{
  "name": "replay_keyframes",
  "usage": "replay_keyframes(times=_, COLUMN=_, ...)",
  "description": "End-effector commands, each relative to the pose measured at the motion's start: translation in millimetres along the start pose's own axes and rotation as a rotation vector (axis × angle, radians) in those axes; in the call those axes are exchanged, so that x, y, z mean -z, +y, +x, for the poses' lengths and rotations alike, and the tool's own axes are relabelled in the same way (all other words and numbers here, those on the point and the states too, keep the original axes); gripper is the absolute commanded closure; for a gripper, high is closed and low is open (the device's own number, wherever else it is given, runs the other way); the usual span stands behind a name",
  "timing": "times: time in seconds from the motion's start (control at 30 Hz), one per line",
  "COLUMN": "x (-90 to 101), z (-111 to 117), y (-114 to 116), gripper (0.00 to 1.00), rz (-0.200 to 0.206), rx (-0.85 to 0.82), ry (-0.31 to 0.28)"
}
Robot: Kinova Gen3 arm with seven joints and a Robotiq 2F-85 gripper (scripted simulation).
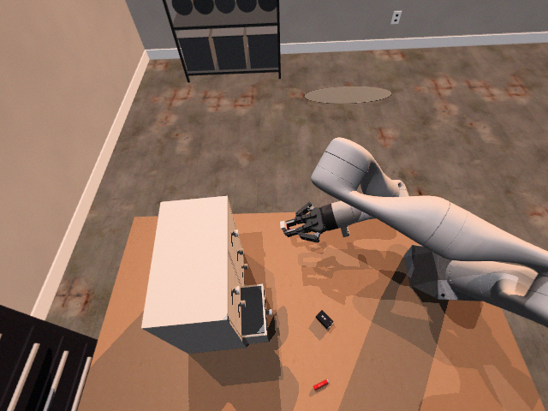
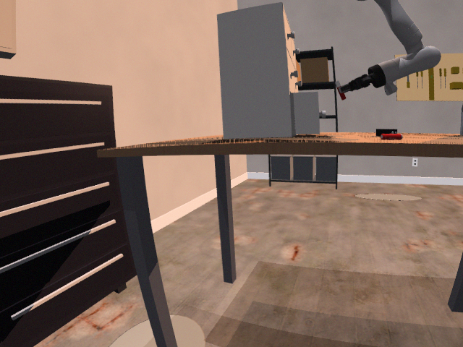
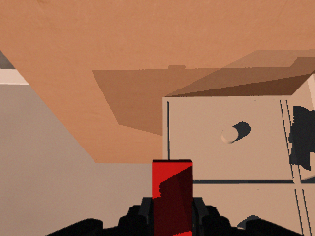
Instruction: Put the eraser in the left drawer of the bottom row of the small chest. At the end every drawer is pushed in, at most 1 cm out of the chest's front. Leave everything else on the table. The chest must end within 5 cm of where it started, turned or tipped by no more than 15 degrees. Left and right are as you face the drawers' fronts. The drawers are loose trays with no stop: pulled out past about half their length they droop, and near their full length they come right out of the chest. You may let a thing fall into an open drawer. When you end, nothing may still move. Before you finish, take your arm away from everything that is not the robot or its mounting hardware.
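My gripper point(image 1: 289, 228) is shut on the red and white eraser point(image 1: 283, 226) and holds it in the air above the table, to the right of the small chest point(image 1: 190, 270) and apart from it. In the side view the eraser point(image 2: 341, 94) hangs at about the chest's point(image 2: 254, 71) middle height, in front of its drawer fronts. The bottom left drawer point(image 1: 254, 313) is pulled out and open at the top; it also shows in the side view point(image 2: 304, 112). The wrist view shows the eraser point(image 3: 171, 197) between the fingers and a closed drawer front with its knob point(image 3: 235, 133).
A small black object point(image 1: 324, 318) and a red cylinder point(image 1: 320, 384) lie on the table in front of the chest, nearer the camera. The arm's base point(image 1: 433, 274) stands on the table at the right. The table's far edge is just behind the gripper.
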State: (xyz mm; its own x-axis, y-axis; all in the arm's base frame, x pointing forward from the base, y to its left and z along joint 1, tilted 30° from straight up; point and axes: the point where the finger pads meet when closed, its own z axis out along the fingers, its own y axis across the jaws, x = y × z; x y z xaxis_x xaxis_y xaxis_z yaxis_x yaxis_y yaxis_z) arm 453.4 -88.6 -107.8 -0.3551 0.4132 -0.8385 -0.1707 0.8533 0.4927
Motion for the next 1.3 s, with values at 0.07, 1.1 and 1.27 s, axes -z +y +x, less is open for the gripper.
replay_keyframes(times=0.07, x=-7.1, z=-4.2, y=11.9, gripper=0.81, rz=-0.005, rx=0.002, ry=-0.001)
replay_keyframes(times=1.1, x=-39.5, z=-16.0, y=67.3, gripper=0.81, rz=-0.005, rx=0.002, ry=-0.001)
replay_keyframes(times=1.27, x=-44.8, z=-17.9, y=76.4, gripper=0.81, rz=-0.005, rx=0.002, ry=-0.001)
